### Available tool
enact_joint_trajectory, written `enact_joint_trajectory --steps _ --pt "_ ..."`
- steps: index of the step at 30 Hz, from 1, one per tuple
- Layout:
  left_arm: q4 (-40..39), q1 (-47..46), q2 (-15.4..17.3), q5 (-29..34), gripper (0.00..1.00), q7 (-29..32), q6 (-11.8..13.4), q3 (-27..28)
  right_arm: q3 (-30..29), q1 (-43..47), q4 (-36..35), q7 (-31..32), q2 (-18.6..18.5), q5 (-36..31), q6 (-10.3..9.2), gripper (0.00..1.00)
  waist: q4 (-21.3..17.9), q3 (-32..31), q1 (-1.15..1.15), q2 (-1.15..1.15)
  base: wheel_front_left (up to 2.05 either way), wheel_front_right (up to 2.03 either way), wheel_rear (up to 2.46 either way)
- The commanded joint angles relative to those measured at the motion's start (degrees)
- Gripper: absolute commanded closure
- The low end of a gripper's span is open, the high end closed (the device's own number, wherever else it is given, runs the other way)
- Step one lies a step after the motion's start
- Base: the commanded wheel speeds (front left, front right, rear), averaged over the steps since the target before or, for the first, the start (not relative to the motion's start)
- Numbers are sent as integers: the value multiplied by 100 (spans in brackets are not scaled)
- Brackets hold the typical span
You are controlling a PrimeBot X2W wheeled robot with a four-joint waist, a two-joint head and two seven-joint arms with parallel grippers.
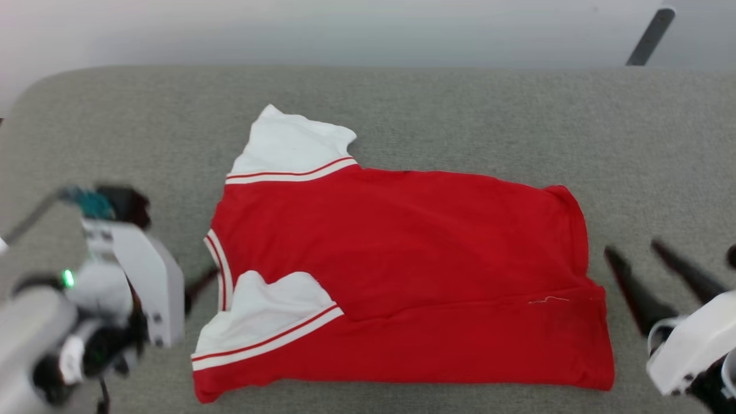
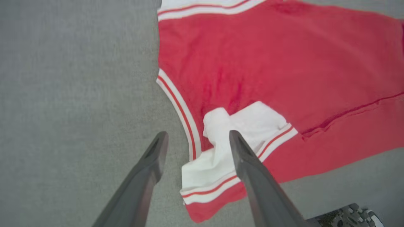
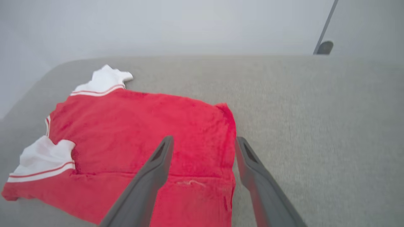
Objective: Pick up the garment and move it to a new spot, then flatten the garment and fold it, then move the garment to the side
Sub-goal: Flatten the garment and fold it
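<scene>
Near the worktop's (image 1: 460, 109) front edge, the left gripper (image 2: 198, 135) and right gripper (image 1: 633, 248) hang with fingers spread, holding nothing, one at each end of the garment (image 1: 402, 253). It lies mid-worktop, its near side turned over. The next fold probably wants even pinches at both ends, with the far white sleeve (image 1: 290, 144) tucked in first.

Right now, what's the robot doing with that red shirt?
The robot is folding the garment, a red jersey with white sleeves. It lies on the gray padded surface, with its near edge looking folded over. The left gripper and right gripper are open, one at each end, holding nothing.
</scene>
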Motion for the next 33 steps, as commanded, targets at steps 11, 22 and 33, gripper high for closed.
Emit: enact_joint_trajectory --steps 11,22,33 --pt "1032 -1591 -251 735 0 -604 -826 571 444 -910 -74 -2751 -429 -570 -4 0 -623 725 0 0 0 0 0" --pt "2548 -2924 -643 984 0 -189 -1423 576 500 -1102 177 -3742 -278 -493 -4 0 -1175 1560 0 0 0 0 0" --pt "3867 -3912 -971 1011 0 866 -1669 362 641 -1162 389 -3966 -269 -322 -4 0 -1405 2172 0 0 0 0 0"
